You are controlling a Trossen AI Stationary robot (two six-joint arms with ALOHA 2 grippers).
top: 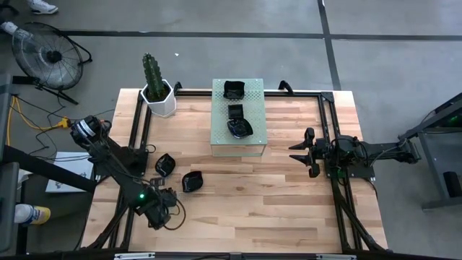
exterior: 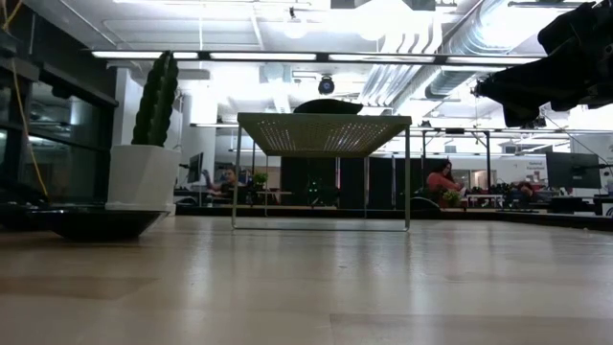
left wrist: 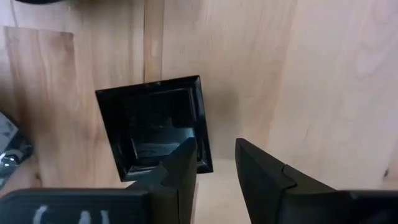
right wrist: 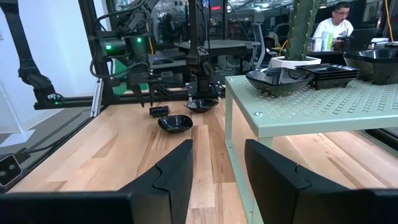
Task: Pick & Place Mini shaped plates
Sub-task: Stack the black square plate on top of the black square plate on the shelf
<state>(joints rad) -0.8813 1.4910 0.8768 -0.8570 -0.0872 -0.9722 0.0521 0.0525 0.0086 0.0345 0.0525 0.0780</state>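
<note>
A: Where's the left claw (left wrist: 214, 168)?
B: Hovering over a square black plate (left wrist: 155, 127) on the tabletop (top: 274, 195), well away from the pale green perforated stand (top: 238, 133), fingers parted, gripping nothing.

A: The other plates?
B: Three plates (top: 235, 110) sit on the stand; a round dish (top: 192, 180) and another (top: 165, 165) lie between.

A: Right claw (top: 302, 152)?
B: Beside the stand, partly open, empty.
</note>
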